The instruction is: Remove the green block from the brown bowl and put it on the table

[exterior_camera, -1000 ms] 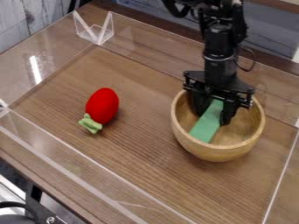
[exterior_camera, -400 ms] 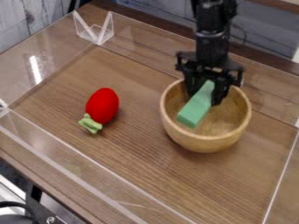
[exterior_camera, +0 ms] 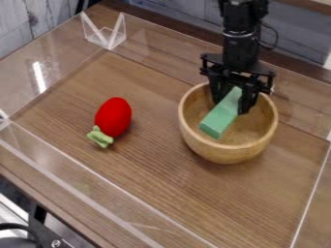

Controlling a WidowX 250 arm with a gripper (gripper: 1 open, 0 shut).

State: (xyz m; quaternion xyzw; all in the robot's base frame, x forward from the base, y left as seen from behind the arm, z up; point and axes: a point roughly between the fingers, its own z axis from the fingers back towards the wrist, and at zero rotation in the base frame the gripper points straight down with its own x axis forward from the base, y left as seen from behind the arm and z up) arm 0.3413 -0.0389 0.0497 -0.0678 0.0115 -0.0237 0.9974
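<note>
**Green block gripped, not yet out of the bowl**

Red comes first at the left: a strawberry-like toy lies alone on the table, no part of this job. To the right sits the brown bowl, holding nothing but the green block, which slants with its low end inside the bowl. The gripper, pointing down, is clamped on the block's upper end, probably so that it can be lifted over the thick rim.

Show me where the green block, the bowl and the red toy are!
green block (exterior_camera: 218, 120), camera view, middle of its top face
bowl (exterior_camera: 223, 153), camera view, front rim
red toy (exterior_camera: 114, 114), camera view, middle of its red body
</note>
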